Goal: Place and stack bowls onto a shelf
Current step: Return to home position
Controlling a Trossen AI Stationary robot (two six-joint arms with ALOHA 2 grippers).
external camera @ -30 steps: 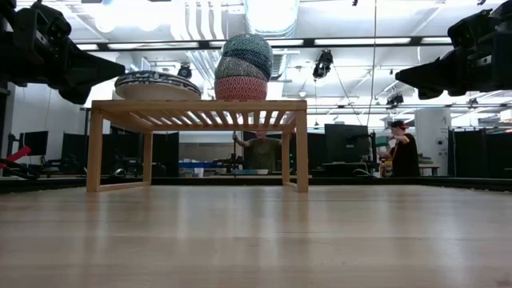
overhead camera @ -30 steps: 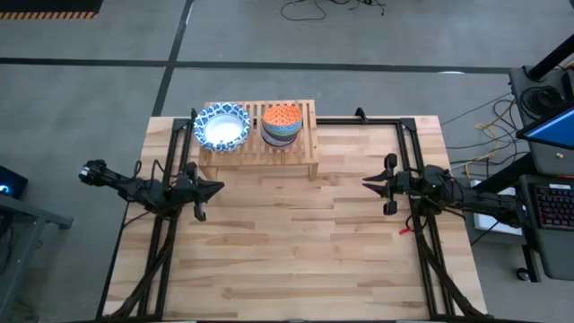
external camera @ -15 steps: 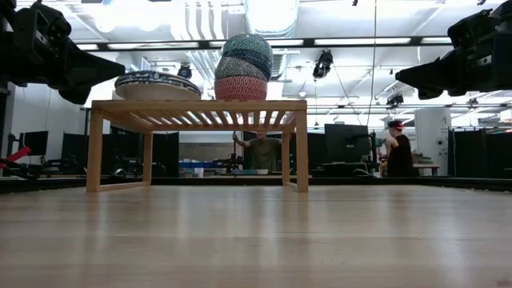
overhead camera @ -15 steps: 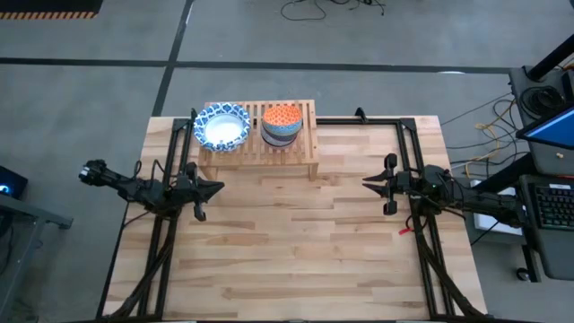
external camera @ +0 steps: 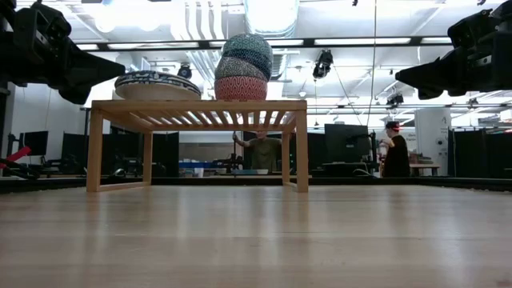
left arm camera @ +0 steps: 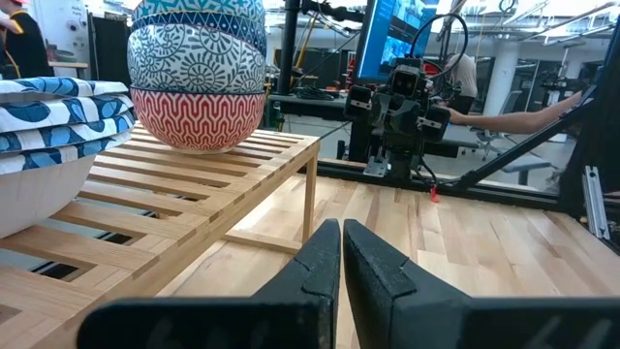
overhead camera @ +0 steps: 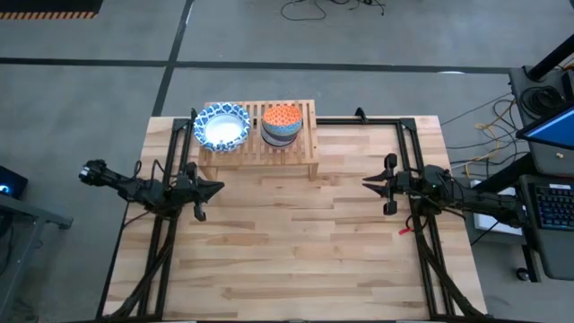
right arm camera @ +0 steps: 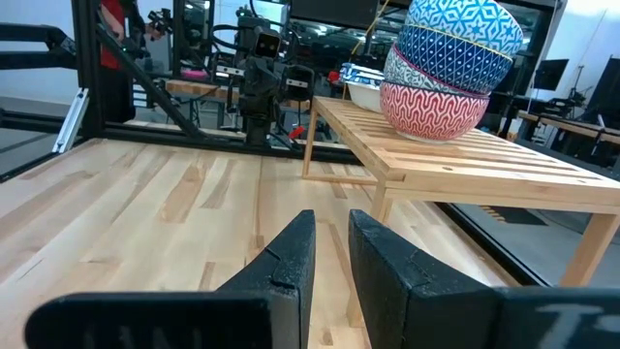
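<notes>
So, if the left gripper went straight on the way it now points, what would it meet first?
Probably the right gripper, facing the left gripper across the table; the shelf seems just off that line, though depth is unclear.

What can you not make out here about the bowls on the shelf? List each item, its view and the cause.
1. Bowls under the top wide bowl: high view, covered by it.
2. Bowls under the orange bowl: high view, covered by it.
3. Wide stack count: left wrist view, cut off by the edge.
4. Bowl insides: low view, camera sits below the rims.
</notes>
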